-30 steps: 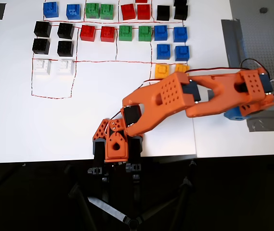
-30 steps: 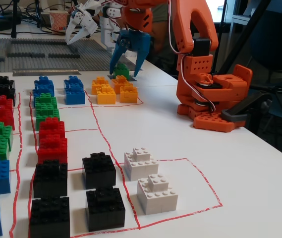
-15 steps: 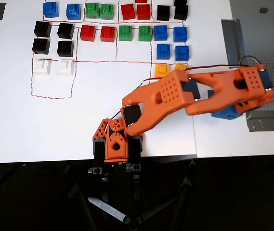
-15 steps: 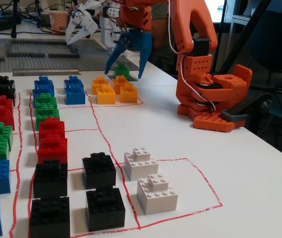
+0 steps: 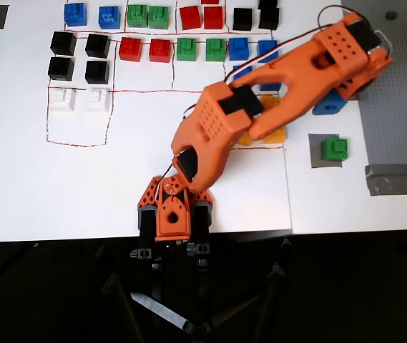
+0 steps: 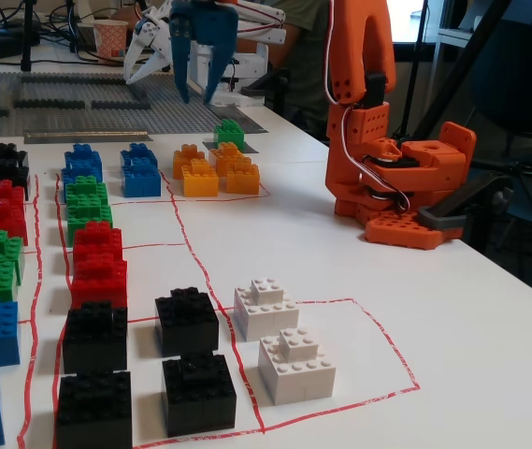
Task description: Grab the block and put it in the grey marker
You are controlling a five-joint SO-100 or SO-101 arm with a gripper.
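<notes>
The small green plastic brick (image 5: 335,148) sits squarely on the flat mid-grey square patch (image 5: 317,151), just right of the yellow bricks (image 6: 214,171) in the overhead view, so the placement looks done. The blue two-finger gripper (image 6: 200,92) hangs in the air at the far side with fingers spread and empty. The main risk is probably the arm swinging low on its way home and clipping the brick or the nearby yellow ones.

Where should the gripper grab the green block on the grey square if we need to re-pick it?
Come straight down on the green block and pinch two opposite flat side walls below the stud. It sits upright and square on the grey marker, nothing beside it, gripper already raised.
</notes>
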